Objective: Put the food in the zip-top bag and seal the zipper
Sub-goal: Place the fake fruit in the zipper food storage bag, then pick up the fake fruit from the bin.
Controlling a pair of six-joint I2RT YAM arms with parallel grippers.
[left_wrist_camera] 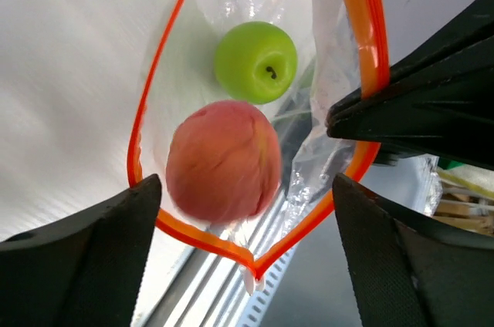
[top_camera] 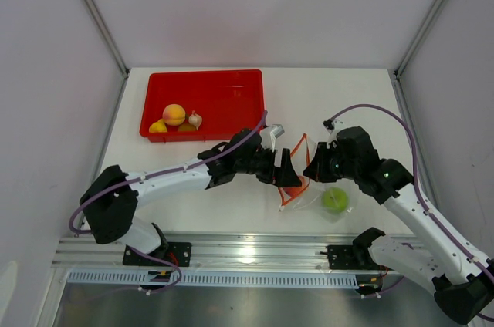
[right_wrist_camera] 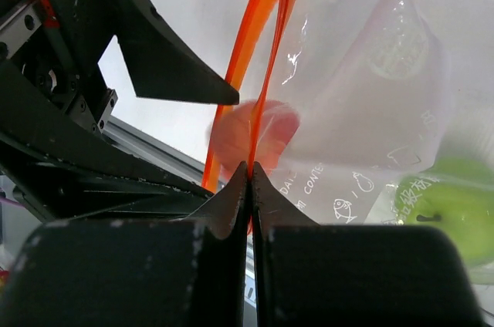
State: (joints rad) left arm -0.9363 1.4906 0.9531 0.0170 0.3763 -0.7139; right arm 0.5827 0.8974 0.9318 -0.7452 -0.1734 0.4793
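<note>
The zip-top bag [top_camera: 312, 197] hangs at the table's front with its mouth held wide. In the right wrist view my right gripper [right_wrist_camera: 251, 166] is shut on the orange-red zipper [right_wrist_camera: 266, 42] strip. My left gripper [left_wrist_camera: 247, 188] stands open over the mouth. A blurred red-pink fruit [left_wrist_camera: 224, 161] sits between its fingers inside the zipper [left_wrist_camera: 158, 65] loop, touching neither finger. A green apple [left_wrist_camera: 255, 62] lies deeper in the bag. An orange-yellow peach [top_camera: 174, 114], a yellow piece [top_camera: 157, 127] and a small brownish piece [top_camera: 195, 119] lie in the tray.
The red tray [top_camera: 204, 80] sits at the back left of the white table. An aluminium rail [top_camera: 255, 250] runs along the near edge, just below the bag. Both grippers [top_camera: 287, 166] [top_camera: 312, 169] crowd together at the bag's mouth.
</note>
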